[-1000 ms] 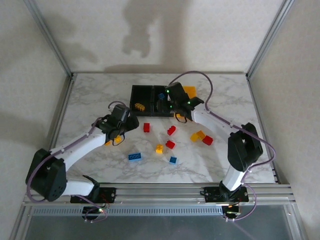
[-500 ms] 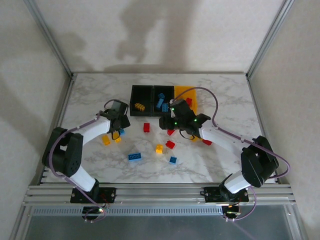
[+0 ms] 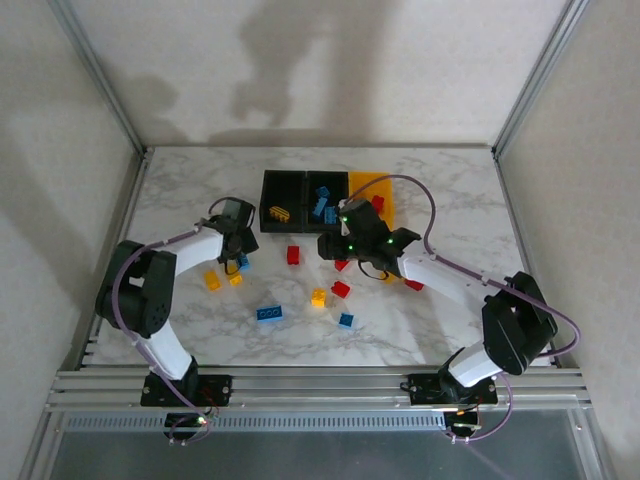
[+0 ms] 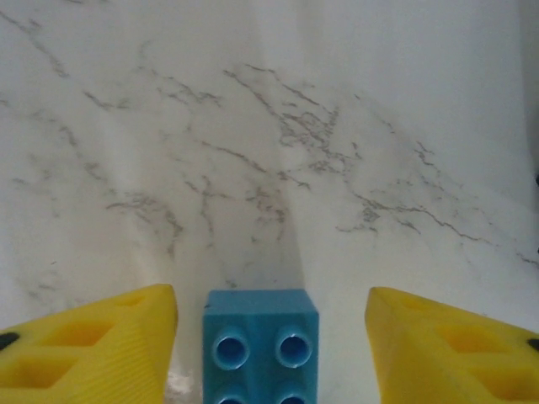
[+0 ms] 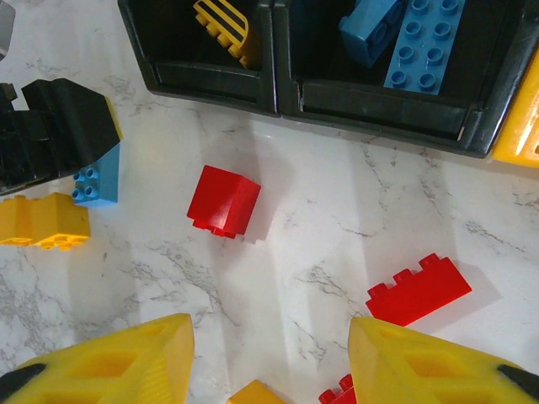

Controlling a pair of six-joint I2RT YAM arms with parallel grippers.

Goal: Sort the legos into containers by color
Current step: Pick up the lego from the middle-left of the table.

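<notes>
Marble-patterned table (image 3: pixel 180 190) between pale walls, and the legos (image 3: pixel 342 289) lie loose across its middle: small studded bricks in red, blue and yellow-orange, some square, some long. The containers (image 3: pixel 306 190) sit toward the far side, three open bins joined in a row. The left black bin (image 5: pixel 202 80) holds one yellow piece with black stripes (image 5: pixel 223 25). The middle black bin (image 5: pixel 379 109) holds a few blue bricks (image 5: pixel 417 46). The yellow-orange bin (image 3: pixel 385 182) has a red brick (image 3: pixel 377 203) in it.

The left gripper (image 4: pixel 271 303) is low over the marble, just off the near left corner of the bins. Its yellow fingers (image 4: pixel 93 345) stand apart on either side of a blue brick (image 4: pixel 261 345), with a strip of table showing on each side, so they are not pinching it. That brick lies studs up, its near end cut off by the frame edge. Two orange bricks (image 3: pixel 212 280) lie near it.

The right gripper (image 5: pixel 269 337) hangs in front of the middle bin, its jaws spread wide and gripping nothing. A square red brick (image 5: pixel 223 202) and a long red brick (image 5: pixel 418 289) lie on the marble ahead of it. From above, its body covers part of another red brick. Slivers of orange and red at the bottom of its wrist view are too cut off to make out.
</notes>
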